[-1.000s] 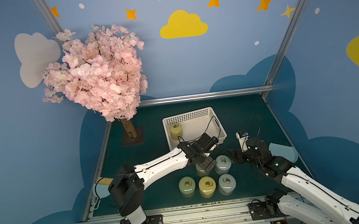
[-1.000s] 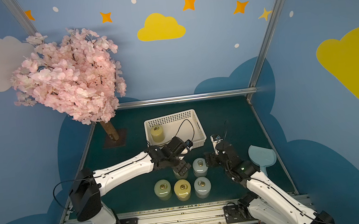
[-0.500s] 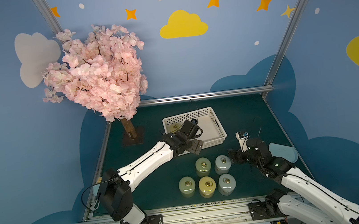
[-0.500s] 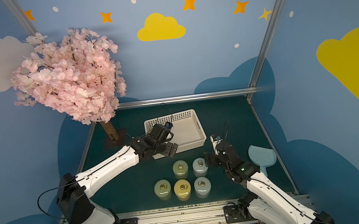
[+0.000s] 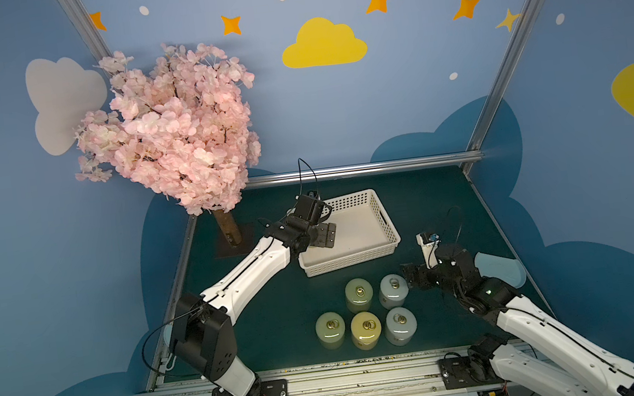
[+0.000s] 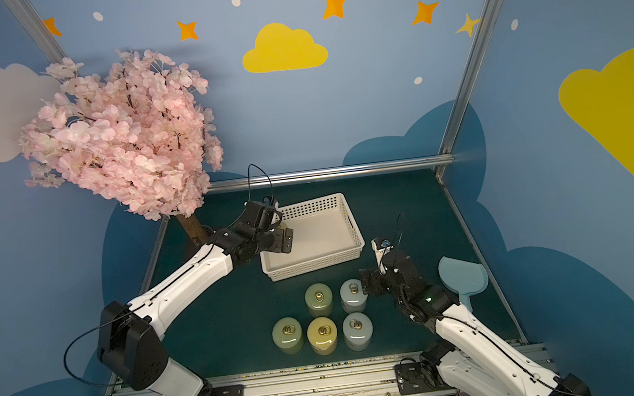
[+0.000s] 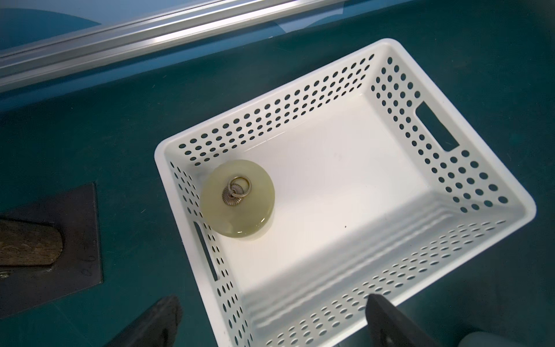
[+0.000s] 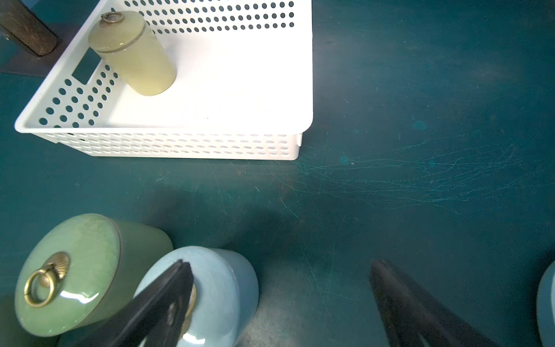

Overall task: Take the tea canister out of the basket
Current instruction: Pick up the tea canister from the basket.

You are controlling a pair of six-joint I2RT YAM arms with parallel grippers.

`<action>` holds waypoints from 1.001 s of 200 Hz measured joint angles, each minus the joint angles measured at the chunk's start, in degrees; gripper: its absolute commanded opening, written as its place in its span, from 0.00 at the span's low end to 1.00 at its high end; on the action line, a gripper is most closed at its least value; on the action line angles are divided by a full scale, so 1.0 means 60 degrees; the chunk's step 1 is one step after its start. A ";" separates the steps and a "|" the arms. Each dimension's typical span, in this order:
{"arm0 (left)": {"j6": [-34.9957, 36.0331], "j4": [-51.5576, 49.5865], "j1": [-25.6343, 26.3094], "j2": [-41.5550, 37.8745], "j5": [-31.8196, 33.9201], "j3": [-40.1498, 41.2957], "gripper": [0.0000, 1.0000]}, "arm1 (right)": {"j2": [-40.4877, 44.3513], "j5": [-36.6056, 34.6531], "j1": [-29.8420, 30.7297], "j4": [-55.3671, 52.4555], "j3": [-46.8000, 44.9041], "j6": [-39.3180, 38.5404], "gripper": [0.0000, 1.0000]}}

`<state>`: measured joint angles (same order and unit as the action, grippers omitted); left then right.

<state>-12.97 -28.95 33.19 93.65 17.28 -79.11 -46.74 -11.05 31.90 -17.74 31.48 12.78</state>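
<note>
A glossy cylindrical canister (image 7: 237,199) is seen upright in a perforated white plastic basket (image 7: 450,168). The left claw (image 7: 274,312) and right claw (image 8: 280,267) are spread, empty.

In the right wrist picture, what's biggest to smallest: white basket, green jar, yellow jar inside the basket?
1. white basket
2. green jar
3. yellow jar
The yellow one is farther away, so it may only look smaller.
</note>
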 measured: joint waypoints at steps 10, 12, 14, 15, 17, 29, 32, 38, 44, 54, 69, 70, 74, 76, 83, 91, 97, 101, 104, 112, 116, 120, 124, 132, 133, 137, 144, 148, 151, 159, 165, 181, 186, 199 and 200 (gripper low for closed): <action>-0.0036 0.0058 -0.0095 0.0211 -0.0022 -0.0142 1.00 | 0.0004 0.0000 0.0000 0.0004 0.0000 0.0004 0.98; -0.0040 0.0062 -0.0109 0.0237 -0.0018 -0.0160 1.00 | 0.0004 0.0000 0.0000 0.0004 0.0000 0.0004 0.98; -0.0051 0.0069 -0.0124 0.0277 -0.0022 -0.0186 1.00 | 0.0004 0.0000 0.0000 0.0004 0.0000 0.0007 0.98; -0.0055 0.0080 -0.0131 0.0306 -0.0022 -0.0200 1.00 | 0.0004 0.0000 0.0000 0.0004 0.0000 0.0004 0.98; -0.0055 0.0091 -0.0153 0.0353 -0.0022 -0.0226 1.00 | 0.0004 0.0004 0.0000 0.0007 0.0000 0.0007 0.98; -0.0066 0.0138 -0.0244 0.0586 -0.0029 -0.0350 1.00 | 0.0004 0.0004 0.0000 0.0015 0.0000 0.0007 0.98; -0.0069 0.0149 -0.0273 0.0648 -0.0033 -0.0379 1.00 | 0.0004 0.0004 0.0000 0.0015 0.0000 0.0007 0.98; -0.0073 0.0182 -0.0324 0.0783 -0.0040 -0.0430 1.00 | 0.0004 0.0004 0.0000 0.0022 0.0000 0.0007 0.98; -0.0084 0.0215 -0.0372 0.0907 -0.0051 -0.0470 1.00 | 0.0004 0.0004 0.0000 0.0029 0.0000 0.0007 0.98; -0.0087 0.0270 -0.0441 0.1071 -0.0055 -0.0495 1.00 | 0.0004 0.0004 0.0000 0.0044 0.0000 0.0007 0.98; -0.0091 0.0342 -0.0528 0.1286 -0.0055 -0.0514 1.00 | 0.0004 0.0000 0.0000 0.0062 0.0000 0.0007 0.98; -0.0091 0.0346 -0.0532 0.1297 -0.0055 -0.0514 1.00 | 0.0004 0.0004 0.0000 0.0062 0.0000 0.0011 0.98; -0.0091 0.0350 -0.0554 0.1359 -0.0051 -0.0539 1.00 | 0.0004 0.0004 0.0000 0.0066 -0.0004 0.0011 0.98; -0.0091 0.0353 -0.0561 0.1395 -0.0051 -0.0557 1.00 | 0.0004 0.0004 0.0000 0.0066 -0.0004 0.0011 0.98; -0.0091 0.0379 -0.0597 0.1515 -0.0044 -0.0619 1.00 | 0.0004 0.0000 0.0000 0.0066 -0.0004 0.0011 0.98; -0.0091 0.0412 -0.0619 0.1632 -0.0004 -0.0688 1.00 | 0.0004 0.0000 0.0000 0.0066 -0.0004 0.0011 0.98; -0.0091 0.0415 -0.0637 0.1730 0.0033 -0.0758 1.00 | 0.0004 0.0000 0.0000 0.0066 -0.0004 0.0011 0.98; -0.0087 0.0423 -0.0641 0.1781 0.0058 -0.0805 1.00 | 0.0004 0.0000 0.0000 0.0066 -0.0007 0.0011 0.98; -0.0087 0.0423 -0.0648 0.1825 0.0069 -0.0834 1.00 | 0.0004 0.0000 0.0000 0.0069 -0.0007 0.0011 0.98; -0.0087 0.0430 -0.0656 0.1942 0.0098 -0.0943 1.00 | 0.0004 0.0000 0.0000 0.0069 -0.0018 0.0011 0.98; -0.0087 0.0455 -0.0659 0.1993 0.0113 -0.0980 1.00 | 0.0004 0.0000 0.0000 0.0069 -0.0029 0.0011 0.98; -0.0084 0.0477 -0.0659 0.2051 0.0127 -0.1027 1.00 | 0.0004 0.0000 0.0000 0.0073 -0.0036 0.0011 0.98; -0.0084 0.0506 -0.0663 0.2113 0.0138 -0.1067 1.00 | 0.0000 0.0000 0.0000 0.0069 -0.0047 0.0011 0.98; -0.0084 0.0554 -0.0678 0.2233 0.0164 -0.1137 1.00 | 0.0000 0.0000 0.0000 0.0066 -0.0058 0.0011 0.98; -0.0084 0.0554 -0.0678 0.2240 0.0168 -0.1140 1.00 | 0.0000 0.0000 0.0000 0.0069 -0.0058 0.0011 0.98; -0.0084 0.0579 -0.0678 0.2306 0.0182 -0.1162 1.00 | 0.0000 0.0000 0.0000 0.0069 -0.0062 0.0011 0.98; -0.0084 0.0605 -0.0678 0.2397 0.0208 -0.1198 1.00 | 0.0000 0.0000 0.0000 0.0069 -0.0062 0.0011 0.98; -0.0084 0.0623 -0.0678 0.2444 0.0219 -0.1213 1.00 | 0.0000 0.0000 0.0000 0.0069 -0.0062 0.0011 0.98; -0.0084 0.0630 -0.0678 0.2481 0.0229 -0.1220 1.00 | 0.0000 0.0000 -0.0004 0.0069 -0.0066 0.0011 0.98; -0.0084 0.0641 -0.0685 0.2575 0.0251 -0.1246 1.00 | 0.0000 0.0000 -0.0011 0.0069 -0.0066 0.0011 0.98; -0.0084 0.0652 -0.0696 0.2641 0.0270 -0.1257 1.00 | 0.0000 0.0000 -0.0018 0.0073 -0.0073 0.0011 0.98; -0.0084 0.0656 -0.0739 0.2820 0.0288 -0.1322 1.00 | 0.0000 0.0000 -0.0036 0.0069 -0.0080 0.0011 0.98; -0.0084 0.0659 -0.0758 0.2878 0.0291 -0.1359 1.00 | 0.0000 0.0000 -0.0036 0.0073 -0.0084 0.0011 0.98; -0.0087 0.0692 -0.0805 0.2998 0.0288 -0.1406 1.00 | 0.0000 0.0000 -0.0036 0.0073 -0.0091 0.0011 0.98; -0.0087 0.0692 -0.0805 0.3005 0.0288 -0.1406 1.00 | 0.0000 0.0000 -0.0036 0.0069 -0.0091 0.0011 0.98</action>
<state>-13.50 -24.80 28.36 111.68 19.00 -87.55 -46.74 -11.05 31.68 -17.32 30.94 12.84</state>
